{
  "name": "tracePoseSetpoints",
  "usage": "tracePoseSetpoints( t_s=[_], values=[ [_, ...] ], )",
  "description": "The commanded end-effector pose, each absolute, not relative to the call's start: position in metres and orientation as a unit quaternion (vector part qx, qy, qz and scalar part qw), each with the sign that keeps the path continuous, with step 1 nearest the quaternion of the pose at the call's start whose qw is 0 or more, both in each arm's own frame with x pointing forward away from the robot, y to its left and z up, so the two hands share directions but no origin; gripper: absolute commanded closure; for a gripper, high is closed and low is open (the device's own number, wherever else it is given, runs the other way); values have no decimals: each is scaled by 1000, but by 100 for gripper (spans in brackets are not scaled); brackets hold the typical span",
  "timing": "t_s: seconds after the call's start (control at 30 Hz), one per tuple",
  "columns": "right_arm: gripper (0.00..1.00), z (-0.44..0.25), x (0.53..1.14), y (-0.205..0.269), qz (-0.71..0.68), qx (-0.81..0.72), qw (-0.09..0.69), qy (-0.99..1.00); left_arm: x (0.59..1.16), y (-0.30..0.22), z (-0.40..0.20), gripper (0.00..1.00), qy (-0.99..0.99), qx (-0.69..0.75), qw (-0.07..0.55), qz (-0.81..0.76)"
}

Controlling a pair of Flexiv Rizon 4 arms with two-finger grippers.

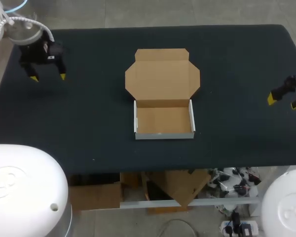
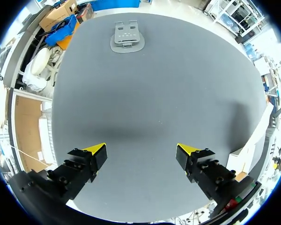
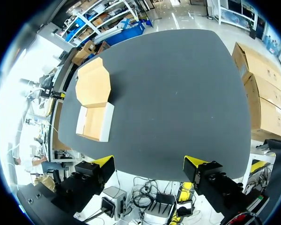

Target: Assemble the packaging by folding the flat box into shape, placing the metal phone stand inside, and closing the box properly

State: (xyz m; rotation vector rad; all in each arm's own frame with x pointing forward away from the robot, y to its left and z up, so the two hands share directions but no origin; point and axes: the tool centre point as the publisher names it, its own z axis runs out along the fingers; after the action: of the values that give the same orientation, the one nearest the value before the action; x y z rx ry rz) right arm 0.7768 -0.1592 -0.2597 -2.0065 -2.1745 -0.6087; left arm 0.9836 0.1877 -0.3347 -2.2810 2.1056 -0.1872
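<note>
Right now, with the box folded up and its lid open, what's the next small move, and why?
Probably ease the left claw forward toward the phone stand. The stand lies flat straight ahead of that claw, which is open and empty, and the box is formed, lid back, with nothing inside.

The dark table bears a cardboard box near its middle; the tray is folded up, and the lid stands open, tilted back off the surface. A grey metal phone stand lies flat near one table edge.
</note>
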Motion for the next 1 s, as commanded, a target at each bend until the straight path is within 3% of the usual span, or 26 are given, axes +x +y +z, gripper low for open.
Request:
tracePoseSetpoints(
  t_s=[0.03, 1.0],
  values=[
    [0, -258, 776, -160, -201, -663, 61, -719, 996, 196, -348, 0, 678, -732, 5, -63],
    [0, -258, 776, -160, -201, -663, 61, -719, 1045, 207, -387, 0, 707, -705, 15, -40]
  ],
)
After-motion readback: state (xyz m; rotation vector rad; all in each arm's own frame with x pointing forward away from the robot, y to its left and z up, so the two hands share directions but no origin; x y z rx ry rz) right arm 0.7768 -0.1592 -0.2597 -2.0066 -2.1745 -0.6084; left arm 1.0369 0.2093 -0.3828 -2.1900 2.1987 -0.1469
